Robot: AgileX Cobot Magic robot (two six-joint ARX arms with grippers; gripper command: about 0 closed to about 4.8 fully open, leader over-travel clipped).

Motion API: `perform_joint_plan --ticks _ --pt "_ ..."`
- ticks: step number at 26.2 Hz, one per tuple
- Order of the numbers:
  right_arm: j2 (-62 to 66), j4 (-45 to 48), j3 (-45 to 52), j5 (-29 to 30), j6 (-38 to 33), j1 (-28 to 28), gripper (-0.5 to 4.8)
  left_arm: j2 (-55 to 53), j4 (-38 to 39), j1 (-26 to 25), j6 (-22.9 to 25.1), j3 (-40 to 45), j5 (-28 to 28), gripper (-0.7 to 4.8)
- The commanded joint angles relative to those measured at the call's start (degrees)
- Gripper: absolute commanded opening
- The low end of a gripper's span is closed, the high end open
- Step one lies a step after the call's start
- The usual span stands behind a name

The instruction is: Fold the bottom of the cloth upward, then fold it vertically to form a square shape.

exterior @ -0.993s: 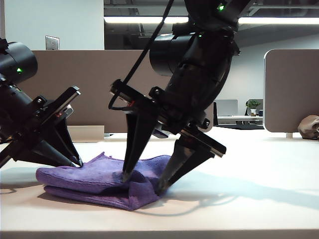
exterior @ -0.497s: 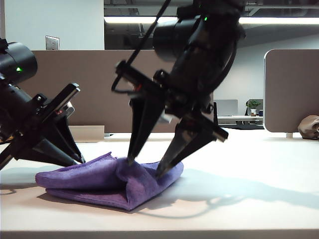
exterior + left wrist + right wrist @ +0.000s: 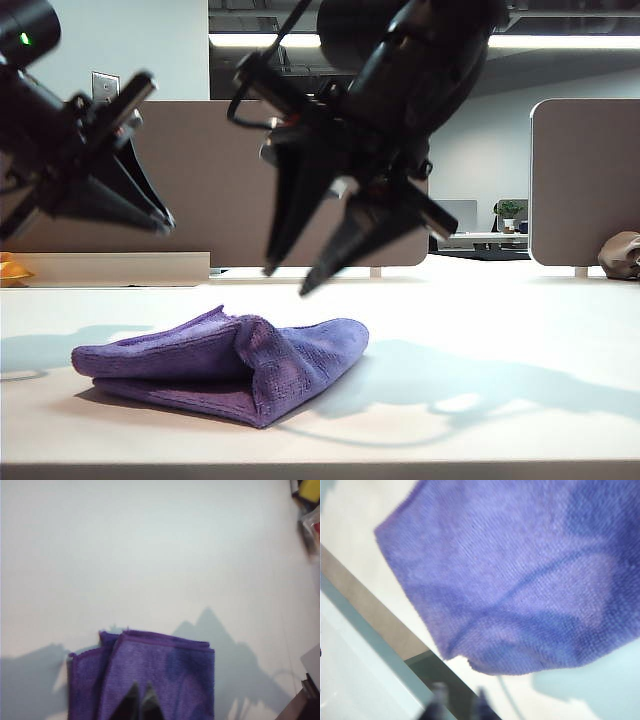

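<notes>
both tools hang in the air above the counter [image 3: 520, 400], clear of the cloth [image 3: 225, 362]. the left tool [image 3: 168, 225] sits high at the left of the exterior view, its dark fingers tapering to a single point; in the left wrist view the left tool [image 3: 140, 705] shows its two tips side by side and all but touching, so it is pressed together with nothing between them. the right tool [image 3: 285, 282] hangs near the middle of the exterior view, above the cloth, its two fingers slanting down with a narrow gap between the tips; it is slightly spread and pinches nothing. in the right wrist view the right tool [image 3: 457, 702] appears only as two blurred dark tips set apart.

the cloth lies folded on the counter, left of centre in the exterior view, in bunched layers with a rounded fold standing up at its right end. in the left wrist view the cloth [image 3: 150, 672] shows stacked layers with hemmed edges slightly offset. in the right wrist view the cloth [image 3: 520, 575] fills most of the frame, creased.

a small brownish lump [image 3: 620, 255] sits far right, well apart.
</notes>
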State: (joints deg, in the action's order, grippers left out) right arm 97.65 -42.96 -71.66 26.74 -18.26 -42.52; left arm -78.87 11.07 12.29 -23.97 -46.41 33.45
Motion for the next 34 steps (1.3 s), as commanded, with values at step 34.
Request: perform_joint_plan --ticks 34 --pt "5.1 2.4 0.2 3.4 2.3 -1.5 0.45 -11.9 13.7 7.9 8.8 0.2 -1.3 -0.05"
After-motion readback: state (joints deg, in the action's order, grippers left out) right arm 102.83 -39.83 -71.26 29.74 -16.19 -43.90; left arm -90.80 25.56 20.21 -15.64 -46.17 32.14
